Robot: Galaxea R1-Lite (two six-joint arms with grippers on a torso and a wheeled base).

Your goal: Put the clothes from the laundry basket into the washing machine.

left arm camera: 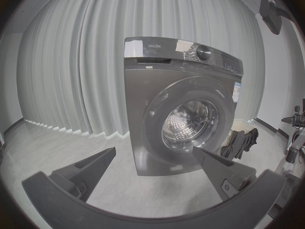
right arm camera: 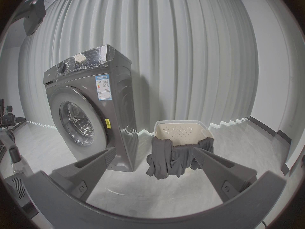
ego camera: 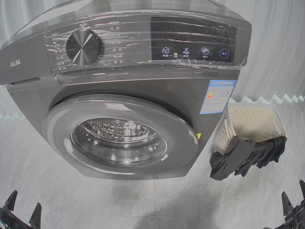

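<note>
Right gripper (right arm camera: 154,150) wide, empty; left gripper (left arm camera: 153,150) same. Dark clothes (right arm camera: 171,158) hang over the near rim of the laundry basket (right arm camera: 181,132), straight ahead of the right one, well apart. Ahead of the left: washing machine (left arm camera: 178,112), door (left arm camera: 189,121) shut. I reckon we're at step one: door needs opening first, then I go low for the draped fold.

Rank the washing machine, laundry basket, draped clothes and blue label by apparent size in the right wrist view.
1. Grey front-loading washing machine.
2-3. Cream perforated plastic laundry basket and dark grey clothes draped over its rim: about alike.
4. Blue-edged rectangular label.
</note>
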